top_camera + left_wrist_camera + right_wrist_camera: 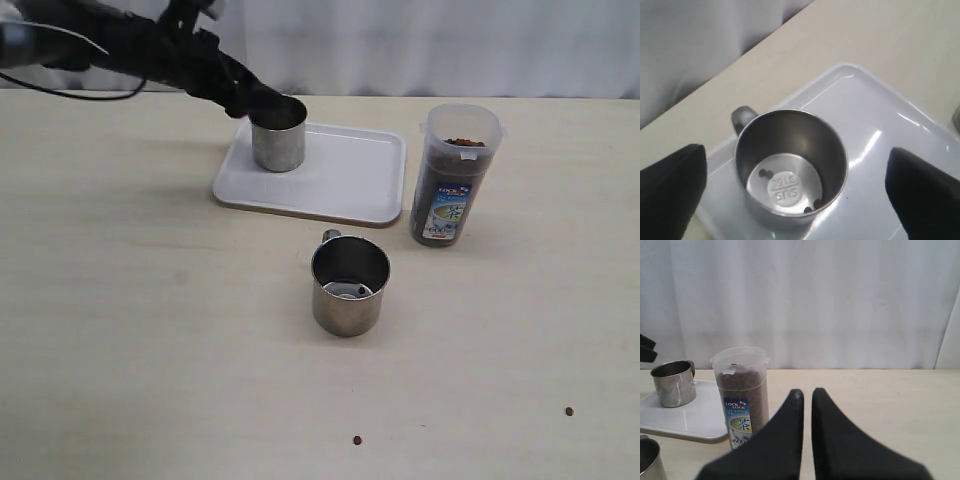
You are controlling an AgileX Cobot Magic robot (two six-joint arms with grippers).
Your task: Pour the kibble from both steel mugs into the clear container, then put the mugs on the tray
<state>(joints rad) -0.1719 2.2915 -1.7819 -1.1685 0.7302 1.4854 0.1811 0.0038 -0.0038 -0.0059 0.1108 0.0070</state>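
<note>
A pale table (150,330) backed by a white curtain (450,40) carries the tray (350,190). One steel mug (278,145) stands on the tray's far-left corner, and the left gripper (795,152) is spread wide above it. The second mug (349,285) stands in front of the tray. The container (455,175), full of kibble (445,195), is just right of the tray. Two stray pellets (357,440) lie nearer the front. The right gripper (806,392) has its fingers together and holds nothing.
</note>
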